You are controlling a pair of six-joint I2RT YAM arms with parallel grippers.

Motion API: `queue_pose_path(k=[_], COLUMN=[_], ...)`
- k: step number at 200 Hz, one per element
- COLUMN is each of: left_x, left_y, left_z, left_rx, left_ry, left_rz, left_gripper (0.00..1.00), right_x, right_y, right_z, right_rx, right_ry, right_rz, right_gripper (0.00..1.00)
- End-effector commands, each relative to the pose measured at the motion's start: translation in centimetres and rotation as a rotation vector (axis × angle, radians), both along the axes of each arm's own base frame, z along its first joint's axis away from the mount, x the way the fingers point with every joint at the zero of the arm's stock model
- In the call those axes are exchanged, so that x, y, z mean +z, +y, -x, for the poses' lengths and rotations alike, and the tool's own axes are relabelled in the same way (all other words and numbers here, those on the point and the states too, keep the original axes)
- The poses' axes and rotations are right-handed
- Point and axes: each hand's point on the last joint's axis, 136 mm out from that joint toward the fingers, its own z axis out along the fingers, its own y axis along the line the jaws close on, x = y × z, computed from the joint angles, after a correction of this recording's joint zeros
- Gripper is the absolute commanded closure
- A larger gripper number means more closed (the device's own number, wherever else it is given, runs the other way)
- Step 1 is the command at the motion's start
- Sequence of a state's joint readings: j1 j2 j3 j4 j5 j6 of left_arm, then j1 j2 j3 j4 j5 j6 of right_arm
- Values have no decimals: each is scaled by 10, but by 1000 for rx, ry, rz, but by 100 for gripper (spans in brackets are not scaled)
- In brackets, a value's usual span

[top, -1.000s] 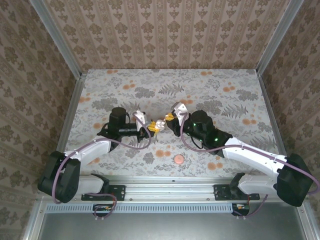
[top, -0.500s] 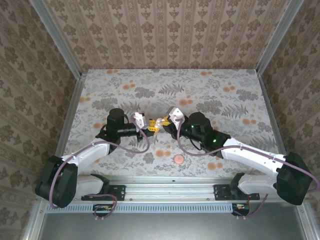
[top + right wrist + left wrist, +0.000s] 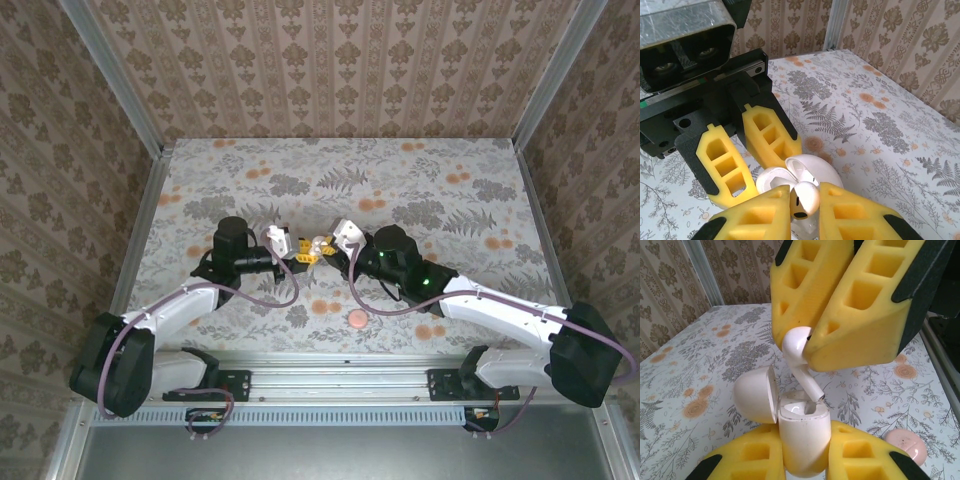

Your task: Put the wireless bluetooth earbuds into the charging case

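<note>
Right claw (image 3: 804, 339) is pinching the earbud (image 3: 800, 360) by its rounded head between yellow foam pads (image 3: 850, 345); left claw (image 3: 805, 450) is pressed onto the lower body of the charging case (image 3: 804, 432), holding it upright with its lid (image 3: 756, 394) swung open to one side. Both claws meet above the middle of the tabletop (image 3: 400, 180), so neither arm has any reach left to cover; the right one carries the moving part.

From the right claw the case lies straight below; the earbud's long axis runs along its stem (image 3: 807, 382), which points down and leans a little, head toward the lid side and tip away from it. The tip sits right at the rim of the open socket (image 3: 796, 409), touching or just short of it; I cannot tell which. My reading is that the coming push must follow the stem's own line, and that the lean needs taking out first, or the tip may catch on the rim.

Well apart, near the front edge, a round pink disc (image 3: 357, 319) lies flat on the cloth.

No brand, label or writing can be read on earbud, case, disc or pads.
</note>
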State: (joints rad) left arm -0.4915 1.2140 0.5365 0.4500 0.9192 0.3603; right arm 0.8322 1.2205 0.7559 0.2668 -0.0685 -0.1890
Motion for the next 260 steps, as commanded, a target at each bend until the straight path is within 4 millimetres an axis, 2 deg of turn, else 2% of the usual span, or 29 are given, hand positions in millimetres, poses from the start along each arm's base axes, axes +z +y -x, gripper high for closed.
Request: queue_pose_path(k=[1, 103, 197, 260], left_x=[13, 20, 20, 20], left_y=[-4, -11, -11, -12], left_z=[6, 1, -1, -3], left_rx=[-35, -33, -17, -12], left_ry=[-51, -40, -39, -29], left_rz=[24, 34, 61, 80], left_gripper=[100, 100, 100, 100], right_x=[-1, -14, -13, -11], right_y=[7, 7, -6, -5], right_z=[3, 17, 21, 24], right_rx=[34, 92, 75, 92], right_ry=[-27, -74, -100, -108], right_rz=[17, 116, 151, 152], right_gripper=[83, 83, 83, 83])
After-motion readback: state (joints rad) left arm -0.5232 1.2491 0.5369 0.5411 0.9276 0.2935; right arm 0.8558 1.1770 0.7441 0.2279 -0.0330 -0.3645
